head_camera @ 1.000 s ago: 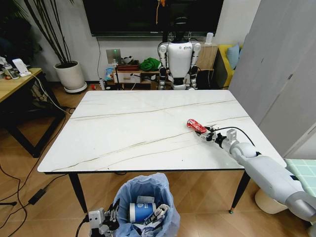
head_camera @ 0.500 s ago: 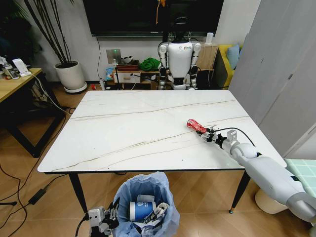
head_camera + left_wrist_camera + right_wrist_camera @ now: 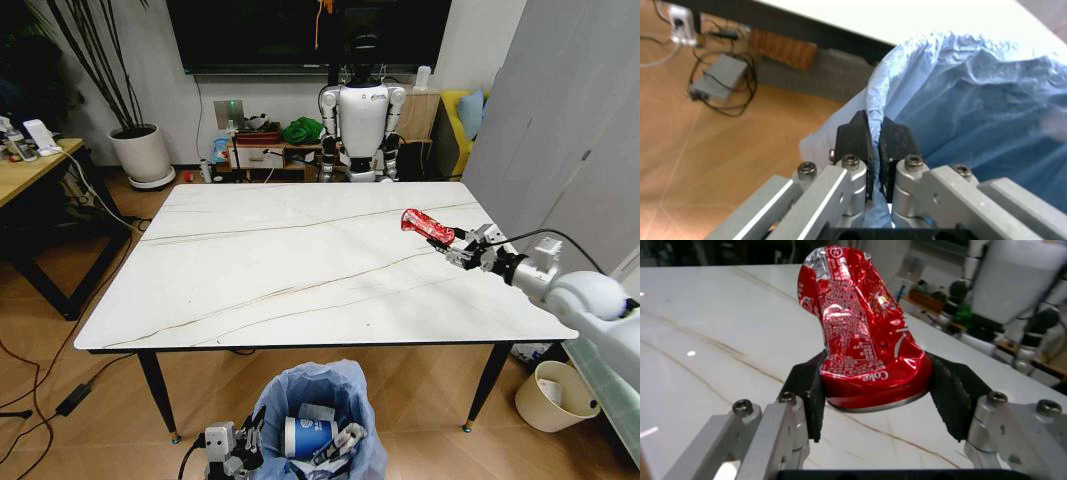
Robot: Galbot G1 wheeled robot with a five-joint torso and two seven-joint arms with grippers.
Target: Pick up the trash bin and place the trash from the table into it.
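Left gripper, low in the head view before the table's near edge: jaws pinched narrow on the frilly rim of the light-blue bag lining the trash bin; the left wrist view shows the two black pads pressed together with the bag film between them. The bin stands upright, mouth upward, holding a blue-and-white paper cup lying on its side and other litter. Centre: the table, white marble-look top with thin golden-brown veins. Right: right gripper raised over the table's right side, jaws clamped on the base of a crushed red can. The can's long axis runs out from the gripper, its flattened top end pointing left and away from the robot, toward the table's far side.
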